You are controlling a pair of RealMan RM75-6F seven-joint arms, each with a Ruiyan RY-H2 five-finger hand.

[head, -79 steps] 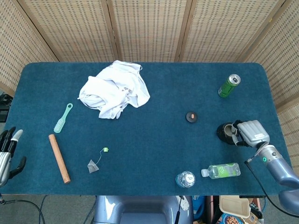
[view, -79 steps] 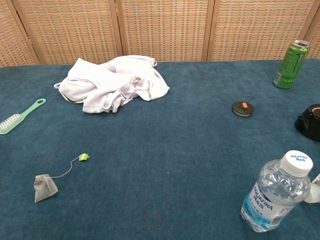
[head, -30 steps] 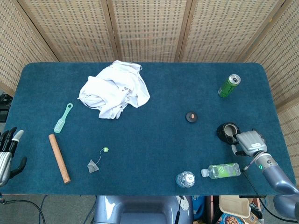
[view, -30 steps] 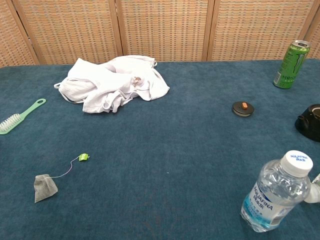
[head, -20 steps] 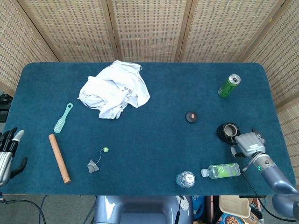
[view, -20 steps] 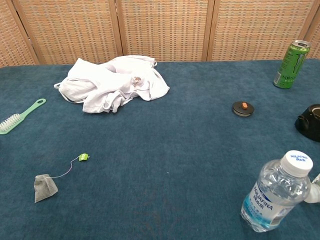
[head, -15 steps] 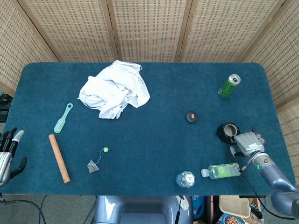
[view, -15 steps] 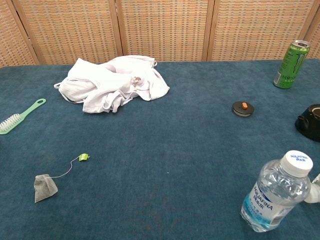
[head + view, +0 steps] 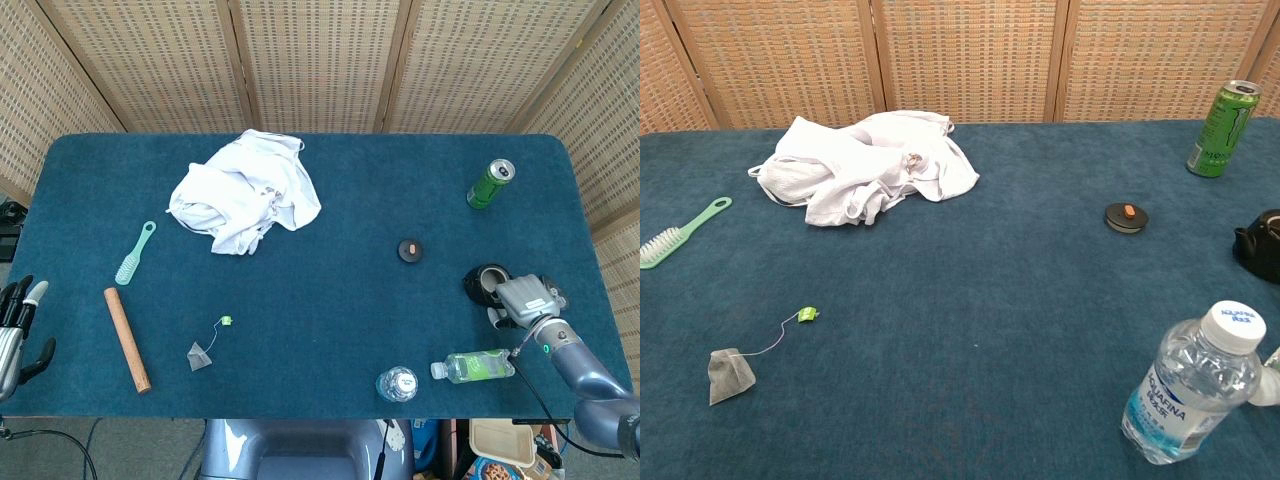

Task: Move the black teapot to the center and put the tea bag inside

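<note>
Right hand is pressed against the teapot near the table's right edge, grasp not discernible; left hand is held off the left edge, fingers apart, empty; tea bag lies front-left.

You have one black teapot, one lid, one tea bag, two water bottles, one green can, one brush, one wooden rod and one white cloth.
</note>
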